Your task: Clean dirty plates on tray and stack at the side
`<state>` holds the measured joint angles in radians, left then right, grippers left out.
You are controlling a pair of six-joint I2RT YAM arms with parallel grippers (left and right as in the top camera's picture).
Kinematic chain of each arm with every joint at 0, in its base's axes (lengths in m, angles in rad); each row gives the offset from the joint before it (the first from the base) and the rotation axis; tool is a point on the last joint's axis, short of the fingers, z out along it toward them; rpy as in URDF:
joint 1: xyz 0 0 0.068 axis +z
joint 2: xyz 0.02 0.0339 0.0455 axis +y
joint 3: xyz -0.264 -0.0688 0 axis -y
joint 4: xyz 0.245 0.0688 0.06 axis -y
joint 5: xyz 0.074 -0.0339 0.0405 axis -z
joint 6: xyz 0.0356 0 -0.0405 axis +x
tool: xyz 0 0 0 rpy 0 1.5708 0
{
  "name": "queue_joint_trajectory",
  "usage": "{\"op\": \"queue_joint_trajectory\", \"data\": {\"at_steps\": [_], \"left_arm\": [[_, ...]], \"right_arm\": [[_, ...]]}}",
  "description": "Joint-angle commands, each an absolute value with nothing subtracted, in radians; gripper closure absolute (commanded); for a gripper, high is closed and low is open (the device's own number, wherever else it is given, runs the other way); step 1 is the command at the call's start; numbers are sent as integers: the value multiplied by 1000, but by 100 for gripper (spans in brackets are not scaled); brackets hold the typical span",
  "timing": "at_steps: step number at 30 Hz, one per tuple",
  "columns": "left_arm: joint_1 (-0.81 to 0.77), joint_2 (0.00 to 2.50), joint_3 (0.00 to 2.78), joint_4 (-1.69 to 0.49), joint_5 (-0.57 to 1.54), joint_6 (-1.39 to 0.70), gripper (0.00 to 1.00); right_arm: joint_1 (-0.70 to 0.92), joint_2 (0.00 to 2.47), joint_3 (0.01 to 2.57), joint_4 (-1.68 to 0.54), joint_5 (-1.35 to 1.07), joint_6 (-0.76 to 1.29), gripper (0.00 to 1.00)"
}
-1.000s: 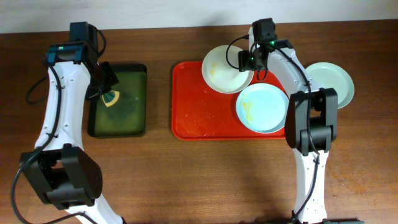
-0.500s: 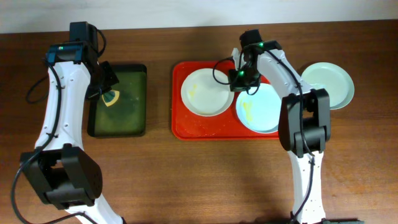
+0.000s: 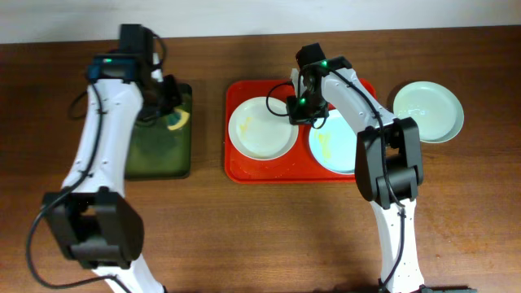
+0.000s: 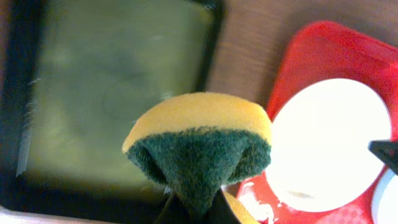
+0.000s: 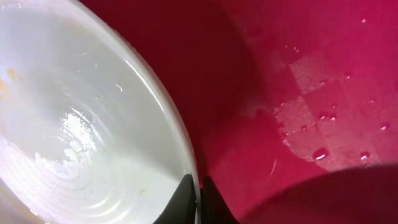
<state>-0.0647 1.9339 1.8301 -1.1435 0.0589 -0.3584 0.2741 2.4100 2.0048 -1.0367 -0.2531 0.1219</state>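
On the red tray (image 3: 277,169) a white plate (image 3: 262,128) with faint yellowish smears lies at the left, and a pale aqua plate (image 3: 334,148) with a yellow smear at the right. Another aqua plate (image 3: 429,111) rests on the table to the right of the tray. My right gripper (image 3: 297,111) is shut on the white plate's right rim; in the right wrist view its gripper (image 5: 198,194) pinches the plate (image 5: 81,124) edge above the wet tray (image 5: 298,74). My left gripper (image 3: 172,114) is shut on a yellow-and-green sponge (image 4: 199,149), held over the right edge of the green tray.
A dark green tray (image 3: 155,150) with murky liquid sits left of the red tray, with a strip of brown table (image 3: 208,130) between them. Water drops and whitish residue lie on the red tray's floor (image 4: 255,196).
My right gripper moved the white plate from the tray's back edge to the tray's left half, then closed on its rim. My left arm swung right with the sponge, toward the red tray.
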Motion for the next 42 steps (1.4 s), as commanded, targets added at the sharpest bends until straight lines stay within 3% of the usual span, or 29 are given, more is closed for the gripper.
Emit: {"op": "queue_joint_trajectory", "data": {"at_steps": [1, 7, 14, 20, 23, 25, 28, 30, 36, 40, 42], "left_arm": [[-196, 2057, 1829, -1068, 91, -343, 100], [-360, 2244, 1829, -868, 165, -342, 100], [-402, 2318, 1829, -767, 168, -395, 100], [-410, 2350, 1830, -854, -428, -388, 100], [-410, 2345, 1889, -926, -449, -320, 100], [-412, 2345, 1964, -976, -356, -320, 100], [-410, 2345, 2013, -945, 178, -286, 100], [-413, 2346, 2007, -948, 239, -286, 100], [-411, 2425, 1926, -957, 82, -302, 100], [-410, 2439, 1920, -1047, -382, -411, 100], [-410, 2427, 1940, -1085, -464, -411, 100]], "right_arm": [[297, 2431, 1996, -1027, -258, 219, 96], [300, 2431, 1996, -1071, -258, 219, 95], [301, 2431, 1996, -1063, -258, 220, 95], [301, 2431, 1970, -1060, -258, 219, 95], [301, 2431, 1921, -1029, -258, 219, 96], [301, 2431, 1917, -1031, -258, 219, 96], [301, 2431, 1917, -1032, -258, 220, 96], [301, 2431, 1917, -1033, -258, 233, 96], [301, 2431, 1917, -1032, -253, 275, 96], [300, 2431, 1917, -1032, -224, 275, 96], [300, 2431, 1917, -1029, -224, 275, 96]]}}
